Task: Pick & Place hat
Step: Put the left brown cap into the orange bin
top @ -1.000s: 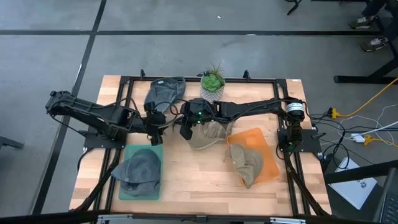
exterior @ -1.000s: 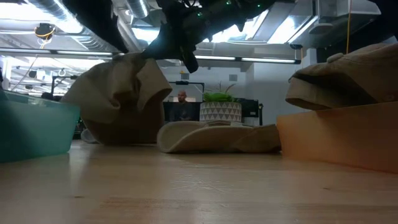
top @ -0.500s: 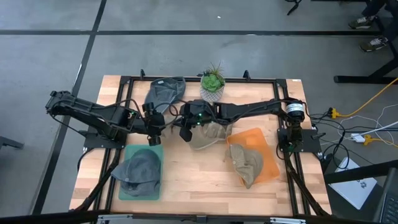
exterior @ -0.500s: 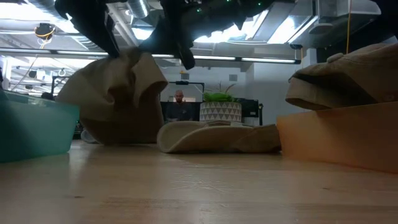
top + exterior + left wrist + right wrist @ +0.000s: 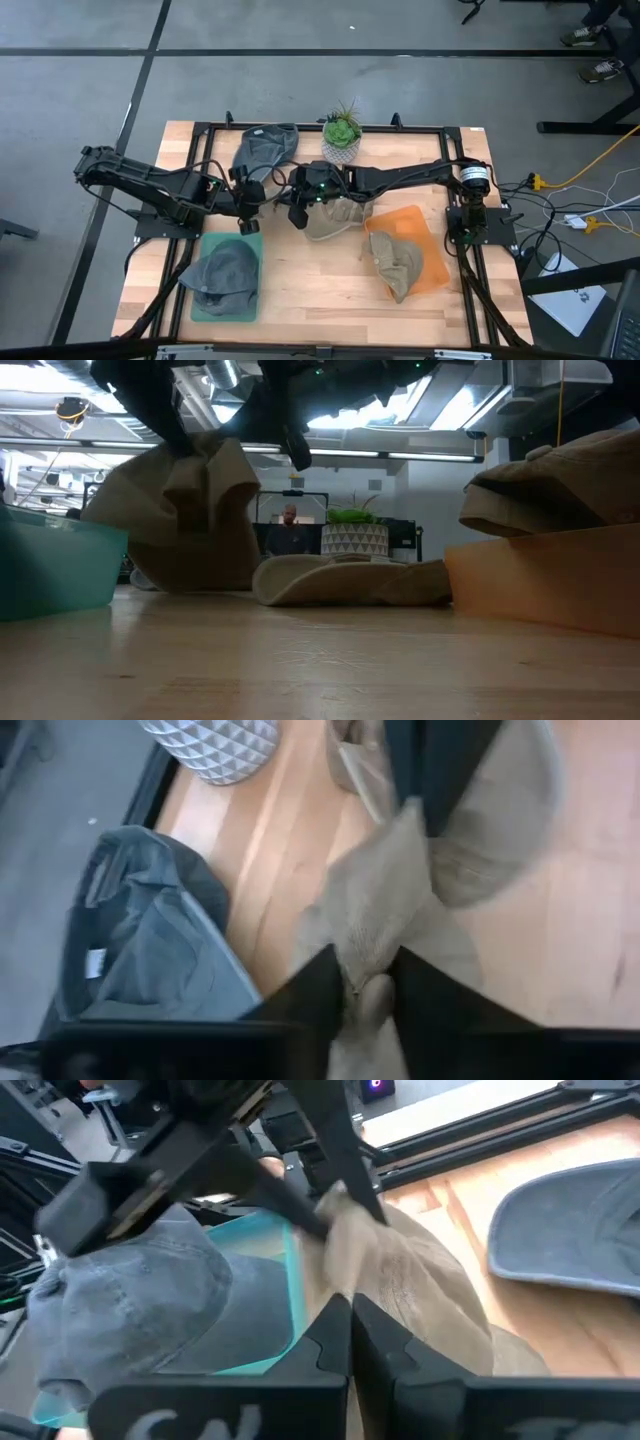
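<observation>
Now mid-handover: my left gripper [image 5: 362, 982] and right gripper [image 5: 350, 1305] both pinch the tan hat [image 5: 190, 510], nine o'clock of centre; next, one must release.

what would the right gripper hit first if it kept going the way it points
Most likely the tan hat right ahead of the right gripper, with the left gripper pinching it; depth is unclear.

The left end effector [image 5: 362, 992] pinches a fold of a tan hat [image 5: 390, 910] between its dark fingers [image 5: 310, 985]. The right end effector [image 5: 432, 765] grips the same hat farther on. A grey hat [image 5: 140, 950] and a patterned pot [image 5: 212, 738] sit on the wooden bench [image 5: 590, 920]
</observation>
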### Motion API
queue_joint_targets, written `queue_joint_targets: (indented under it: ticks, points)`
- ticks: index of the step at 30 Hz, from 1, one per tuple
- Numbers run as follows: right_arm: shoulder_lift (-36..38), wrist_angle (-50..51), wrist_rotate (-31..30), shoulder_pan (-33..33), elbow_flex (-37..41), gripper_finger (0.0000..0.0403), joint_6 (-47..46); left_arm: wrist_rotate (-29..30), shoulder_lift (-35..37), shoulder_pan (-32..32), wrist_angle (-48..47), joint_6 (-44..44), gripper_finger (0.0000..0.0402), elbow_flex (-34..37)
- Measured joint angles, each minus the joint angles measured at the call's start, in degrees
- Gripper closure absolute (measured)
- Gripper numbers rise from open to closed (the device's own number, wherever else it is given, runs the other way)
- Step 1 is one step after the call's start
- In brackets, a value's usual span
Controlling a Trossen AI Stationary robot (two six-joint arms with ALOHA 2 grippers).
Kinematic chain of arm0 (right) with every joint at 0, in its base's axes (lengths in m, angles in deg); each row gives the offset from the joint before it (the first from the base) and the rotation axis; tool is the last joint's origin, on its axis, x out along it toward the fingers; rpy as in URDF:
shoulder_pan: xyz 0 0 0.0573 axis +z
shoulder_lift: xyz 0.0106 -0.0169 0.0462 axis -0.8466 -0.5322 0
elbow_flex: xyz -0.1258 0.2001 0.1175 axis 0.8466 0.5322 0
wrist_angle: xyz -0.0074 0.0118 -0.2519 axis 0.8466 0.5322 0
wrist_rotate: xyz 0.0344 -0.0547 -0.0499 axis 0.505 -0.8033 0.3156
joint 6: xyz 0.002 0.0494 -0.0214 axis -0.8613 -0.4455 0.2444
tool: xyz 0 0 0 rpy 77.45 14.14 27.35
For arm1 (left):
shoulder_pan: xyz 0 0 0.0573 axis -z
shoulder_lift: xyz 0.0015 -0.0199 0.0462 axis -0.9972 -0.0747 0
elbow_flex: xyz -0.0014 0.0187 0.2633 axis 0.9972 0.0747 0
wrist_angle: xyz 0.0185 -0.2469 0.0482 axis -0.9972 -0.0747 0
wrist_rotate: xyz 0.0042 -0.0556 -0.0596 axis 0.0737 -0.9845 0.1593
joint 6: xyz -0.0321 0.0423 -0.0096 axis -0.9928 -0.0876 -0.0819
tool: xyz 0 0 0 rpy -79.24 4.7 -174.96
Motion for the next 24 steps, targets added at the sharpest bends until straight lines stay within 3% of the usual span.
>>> queue_joint_targets:
  ticks: [2,10,18,24]
  points:
    - [0.0,0.3,0.0,0.0,-0.1,0.0399,-0.2,1.7,0.0,0.0,-0.2,-0.2,0.0376,0.0]
    - [0.0,3.5,-0.1,0.1,-0.2,0.0380,0.8,7.0,0.0,0.0,-1.1,-0.5,0.0379,0.0]
    - [0.0,-2.6,0.2,0.7,0.0,0.0274,8.4,8.3,0.0,0.0,-7.1,-5.7,0.0379,0.0]
    - [0.0,-8.4,-3.5,0.7,0.0,0.0210,12.1,7.5,0.0,0.0,-4.5,-6.1,0.0379,0.0]
